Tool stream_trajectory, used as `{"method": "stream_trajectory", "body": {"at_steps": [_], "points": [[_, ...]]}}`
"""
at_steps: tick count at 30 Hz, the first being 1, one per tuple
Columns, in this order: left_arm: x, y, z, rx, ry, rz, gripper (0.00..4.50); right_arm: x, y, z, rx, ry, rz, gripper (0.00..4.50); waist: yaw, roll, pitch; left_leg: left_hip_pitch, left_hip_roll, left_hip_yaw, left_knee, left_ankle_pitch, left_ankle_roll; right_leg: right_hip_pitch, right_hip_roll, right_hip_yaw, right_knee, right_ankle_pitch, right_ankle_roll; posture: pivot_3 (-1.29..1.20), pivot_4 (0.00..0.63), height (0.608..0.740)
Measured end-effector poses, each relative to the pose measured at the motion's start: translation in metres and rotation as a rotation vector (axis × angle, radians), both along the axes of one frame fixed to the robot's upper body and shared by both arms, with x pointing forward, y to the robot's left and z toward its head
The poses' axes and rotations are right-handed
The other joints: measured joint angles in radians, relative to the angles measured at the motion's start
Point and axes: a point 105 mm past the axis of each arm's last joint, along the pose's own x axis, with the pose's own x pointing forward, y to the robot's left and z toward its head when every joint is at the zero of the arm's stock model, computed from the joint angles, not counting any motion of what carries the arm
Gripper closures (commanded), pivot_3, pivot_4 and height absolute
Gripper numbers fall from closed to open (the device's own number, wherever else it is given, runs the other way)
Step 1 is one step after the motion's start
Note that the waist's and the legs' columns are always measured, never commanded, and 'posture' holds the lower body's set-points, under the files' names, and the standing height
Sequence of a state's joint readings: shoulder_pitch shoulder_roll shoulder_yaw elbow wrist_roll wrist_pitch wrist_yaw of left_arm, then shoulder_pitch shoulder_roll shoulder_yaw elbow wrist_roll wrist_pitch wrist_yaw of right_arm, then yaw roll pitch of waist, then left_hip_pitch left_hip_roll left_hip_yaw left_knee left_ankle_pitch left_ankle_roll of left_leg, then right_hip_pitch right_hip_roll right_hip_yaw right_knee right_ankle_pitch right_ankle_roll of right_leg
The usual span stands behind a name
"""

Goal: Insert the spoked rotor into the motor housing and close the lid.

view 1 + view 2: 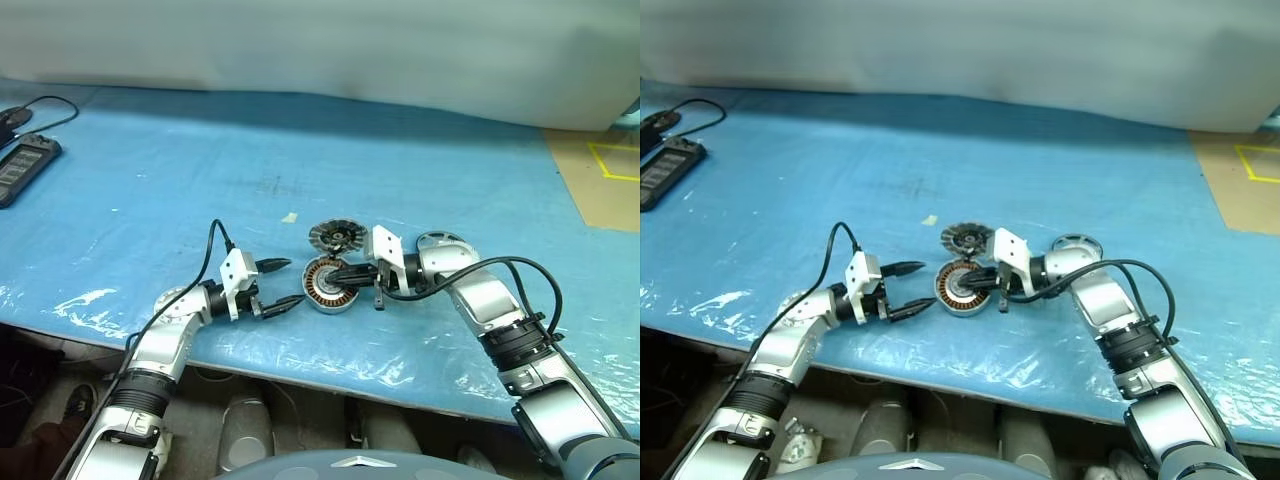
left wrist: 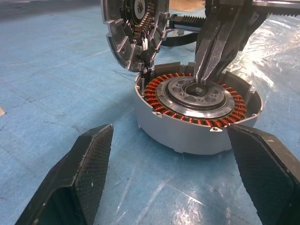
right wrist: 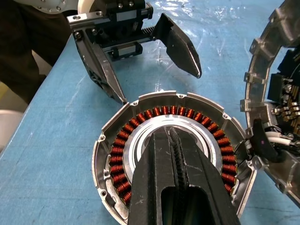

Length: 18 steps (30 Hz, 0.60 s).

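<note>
The motor housing (image 1: 328,286) lies flat on the blue table, its ring of copper windings (image 2: 164,86) around a silver centre. Its lid (image 1: 335,237), a grey finned disc, stands up on edge at the housing's far rim. My right gripper (image 1: 337,272) reaches in from the right, shut, with its tips resting on the housing's silver centre (image 3: 140,140) and nothing between them. My left gripper (image 1: 279,284) hovers level just left of the housing, open, its fingertips pointing at it and not touching. The spoked rotor lies on the table just behind my right arm.
A dark flat device (image 1: 25,165) with a black cable lies at the far left. A brown board (image 1: 600,185) with yellow tape sits at the right edge. A small pale scrap (image 1: 288,217) lies behind the left gripper. The table's front edge (image 1: 300,365) runs close below both grippers.
</note>
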<state>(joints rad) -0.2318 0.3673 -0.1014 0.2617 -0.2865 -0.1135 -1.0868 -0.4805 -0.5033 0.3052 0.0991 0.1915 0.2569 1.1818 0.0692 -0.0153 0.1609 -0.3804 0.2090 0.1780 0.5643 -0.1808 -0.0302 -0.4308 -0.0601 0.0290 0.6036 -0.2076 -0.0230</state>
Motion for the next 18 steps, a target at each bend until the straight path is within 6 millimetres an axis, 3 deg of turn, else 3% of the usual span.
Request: {"method": "stream_trajectory", "body": {"at_steps": [5,9,18], "points": [[-0.0001,0.0001,-0.0002,0.000,0.001,0.000,0.41,0.0012,-0.0026,0.0060,0.015,-0.001,-0.013,4.49,0.000,0.000,0.000,-0.001,0.000,0.000,0.000,0.000,0.000,-0.001,0.000,0.000,0.000,0.000,0.000,0.00,0.150,0.740],[0.0000,0.0001,-0.0004,0.001,0.002,0.000,0.41,0.0013,-0.0031,0.0051,0.012,0.001,-0.016,3.60,0.000,0.000,0.000,-0.001,0.000,0.000,0.000,0.000,0.000,-0.001,0.000,0.000,0.000,0.000,0.000,0.00,0.150,0.740],[0.0000,0.0004,-0.0009,0.001,0.004,0.001,0.41,0.0011,-0.0035,0.0039,0.011,0.000,-0.020,3.60,0.000,0.000,0.000,-0.001,0.000,0.000,0.000,0.000,0.000,-0.001,0.000,0.000,0.000,0.000,0.000,0.00,0.150,0.740]]}}
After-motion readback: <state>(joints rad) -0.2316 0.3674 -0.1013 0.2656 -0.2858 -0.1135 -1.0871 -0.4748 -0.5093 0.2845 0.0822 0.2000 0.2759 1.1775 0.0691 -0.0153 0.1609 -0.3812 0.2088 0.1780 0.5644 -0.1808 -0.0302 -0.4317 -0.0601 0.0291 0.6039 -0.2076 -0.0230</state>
